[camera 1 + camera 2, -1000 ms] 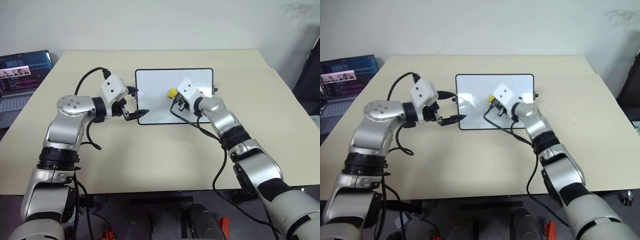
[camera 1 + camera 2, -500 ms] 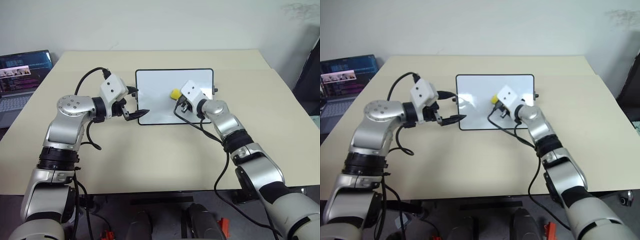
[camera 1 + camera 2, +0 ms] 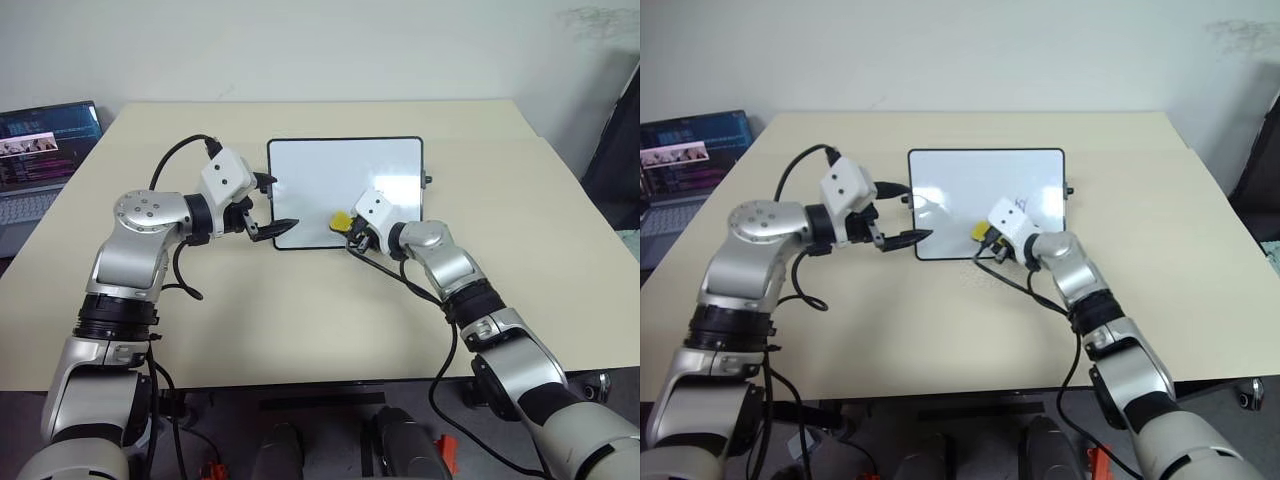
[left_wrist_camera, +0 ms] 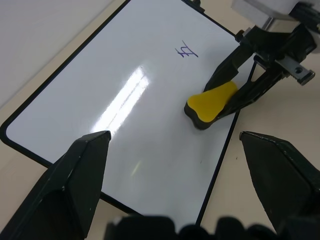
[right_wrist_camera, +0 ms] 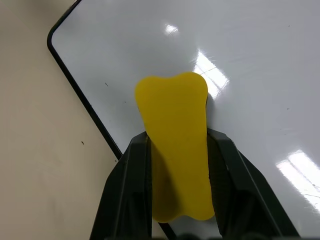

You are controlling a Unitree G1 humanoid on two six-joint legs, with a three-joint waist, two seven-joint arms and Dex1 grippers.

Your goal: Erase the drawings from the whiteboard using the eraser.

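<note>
Right hand (image 3: 352,226), clamped tight on the eraser (image 3: 342,219), has drawn back and down across the whiteboard (image 3: 320,165) over the last second: from mid-board to the near edge. Board itself has slid slightly with the stroke.

One mark remains, a small psi-like squiggle (image 4: 186,51), on the board beyond the eraser, toward the far right part. No X or loop visible now. Judgement: most of the job looks done; one more pass needed up and away from the hand's present spot.

Left hand (image 3: 268,218) hovers with fingers spread wide, holding nothing, at the board's near-left corner, apparently placed to steady the frame.

Edges: eraser sits on the glossy surface just inside the black frame; the tabletop (image 3: 300,300) lies directly behind the right hand. Little room to pull back further without running off. Open board ahead and to the hand's right. Laptop (image 3: 40,150) well off beyond the left arm.
</note>
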